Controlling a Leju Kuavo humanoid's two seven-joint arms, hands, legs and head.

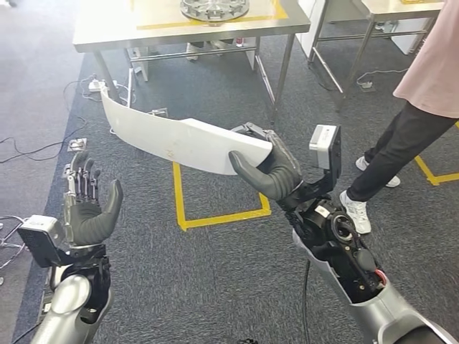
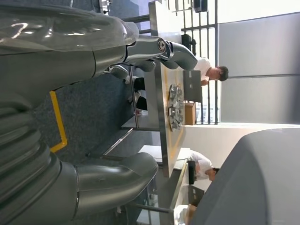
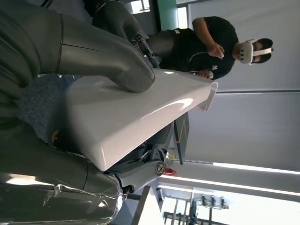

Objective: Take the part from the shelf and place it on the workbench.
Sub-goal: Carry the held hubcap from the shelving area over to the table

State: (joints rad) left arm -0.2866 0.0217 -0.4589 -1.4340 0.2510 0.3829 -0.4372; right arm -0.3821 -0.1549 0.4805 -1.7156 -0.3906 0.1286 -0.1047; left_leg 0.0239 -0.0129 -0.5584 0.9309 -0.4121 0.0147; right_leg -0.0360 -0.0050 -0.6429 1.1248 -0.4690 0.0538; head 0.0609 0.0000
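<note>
- Part: long white panel, mid-frame in head view, held off the floor; long axis runs from my right hand up-left toward the frame's upper left.
- Right fingers clamped on its near end, thumb on its near face.
- Left hand, lower left, spread and empty, near the free end.
- Workbench lies ahead, top of frame, beyond the panel's far tip.

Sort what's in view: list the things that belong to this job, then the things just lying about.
Job:
white part, held at one end by the right hand
left hand, open, holding nothing
workbench ahead

Lying about:
round metal piece on the workbench
cables on the floor
yellow floor tape
person standing at the right
</note>
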